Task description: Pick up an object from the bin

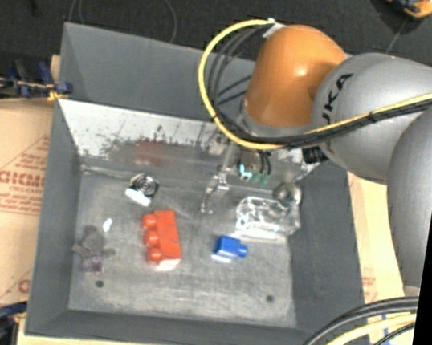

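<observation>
The orange cover (296, 75) on the wrist hides the top of the gripper (249, 197). The clear plastic piece (266, 218) below it, at the back right of the bin (134, 73), is hard to make out. The arm reaches in from the right, pointing down. Its fingers (212, 185) stand apart, empty, just above that piece. A blue block (229, 248) and a red block (162, 238) lie nearer the front.

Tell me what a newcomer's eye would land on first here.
The arm's big orange cover looms over the far right of the bin. On the grey floor, a red toy brick lies near the middle, a small blue block just right of it.
</observation>
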Controlling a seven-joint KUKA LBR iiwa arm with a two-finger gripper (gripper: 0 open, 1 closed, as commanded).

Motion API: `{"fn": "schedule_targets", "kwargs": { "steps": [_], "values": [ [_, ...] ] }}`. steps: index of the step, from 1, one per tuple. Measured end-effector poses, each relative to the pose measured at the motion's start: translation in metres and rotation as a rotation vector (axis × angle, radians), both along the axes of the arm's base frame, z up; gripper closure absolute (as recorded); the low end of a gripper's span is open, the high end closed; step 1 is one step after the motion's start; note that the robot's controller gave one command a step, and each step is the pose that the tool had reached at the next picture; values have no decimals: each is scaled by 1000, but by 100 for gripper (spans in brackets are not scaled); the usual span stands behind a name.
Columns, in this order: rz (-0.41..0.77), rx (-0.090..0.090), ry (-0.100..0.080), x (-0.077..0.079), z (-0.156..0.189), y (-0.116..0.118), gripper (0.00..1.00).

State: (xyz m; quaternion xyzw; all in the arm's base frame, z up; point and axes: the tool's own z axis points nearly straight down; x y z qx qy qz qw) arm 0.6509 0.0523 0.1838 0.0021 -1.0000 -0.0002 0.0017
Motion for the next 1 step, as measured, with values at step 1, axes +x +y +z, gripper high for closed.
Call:
{"fn": "schedule_targets", "kwargs": {
  "steps": [1],
  "values": [
    [101,-2,2,-43,-81,-47,0]
  ]
}}
